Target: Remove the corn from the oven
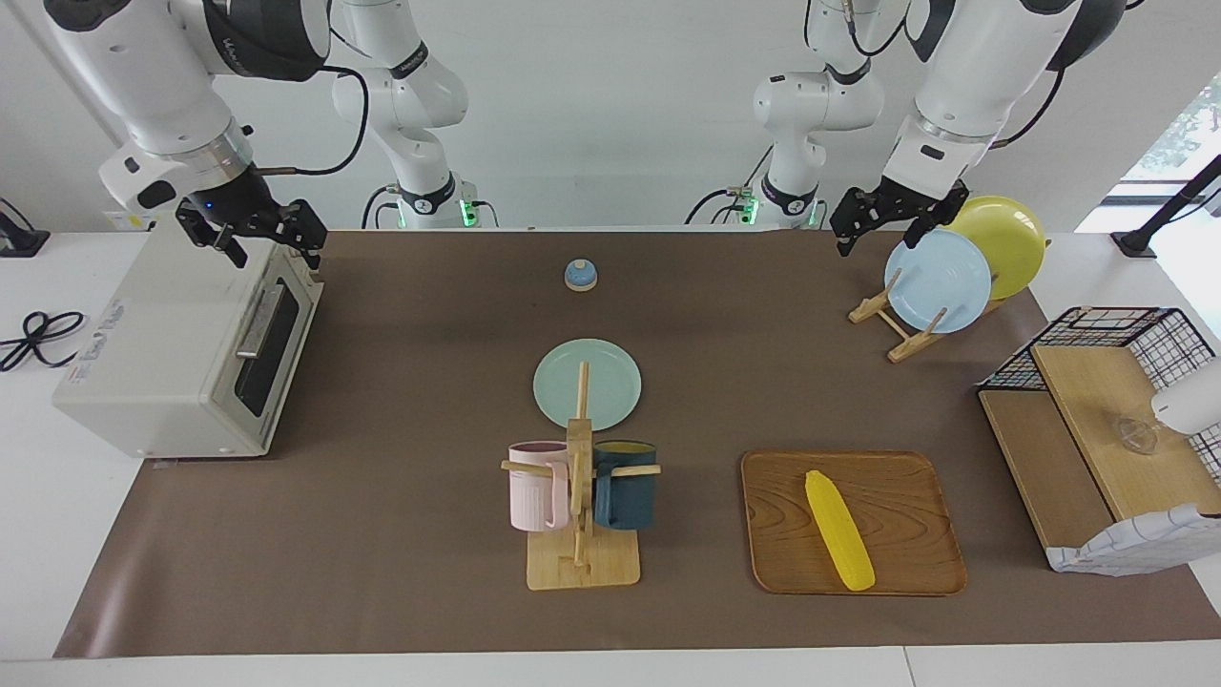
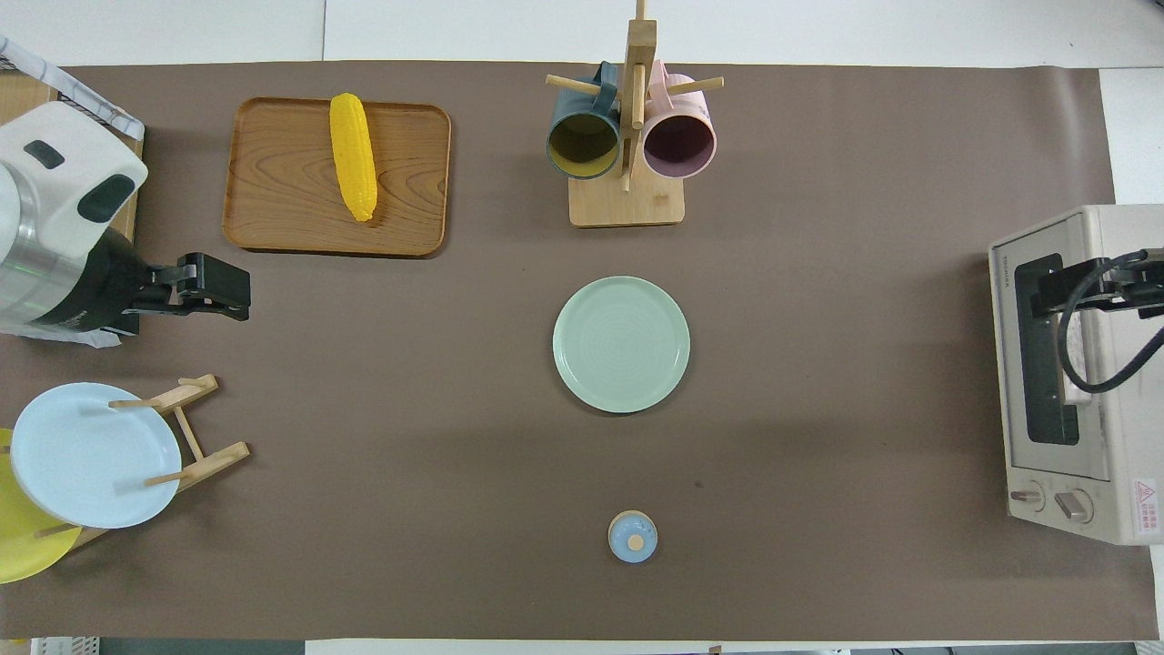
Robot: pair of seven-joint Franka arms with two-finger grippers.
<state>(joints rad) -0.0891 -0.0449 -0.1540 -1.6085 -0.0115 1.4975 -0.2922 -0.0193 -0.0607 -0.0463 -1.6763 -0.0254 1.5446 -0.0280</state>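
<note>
The yellow corn (image 1: pixel 839 530) (image 2: pixel 353 155) lies on a wooden tray (image 1: pixel 906 496) (image 2: pixel 273 182) toward the left arm's end of the table, farther from the robots than the plate rack. The off-white oven (image 1: pixel 162 353) (image 2: pixel 1100 509) stands at the right arm's end with its glass door closed. My right gripper (image 1: pixel 272 243) (image 2: pixel 1050 291) hovers open over the oven's top front edge, holding nothing. My left gripper (image 1: pixel 879 232) (image 2: pixel 227 291) hangs open and empty over the mat beside the plate rack.
A rack with a blue plate (image 1: pixel 937 288) and a yellow plate (image 1: pixel 1011 243) stands below the left gripper. Mid-table are a green plate (image 1: pixel 587 382), a mug tree (image 1: pixel 582 506) with two mugs, and a small blue bell (image 1: pixel 580 275). A wire shelf (image 1: pixel 1097 420) is at the left arm's end.
</note>
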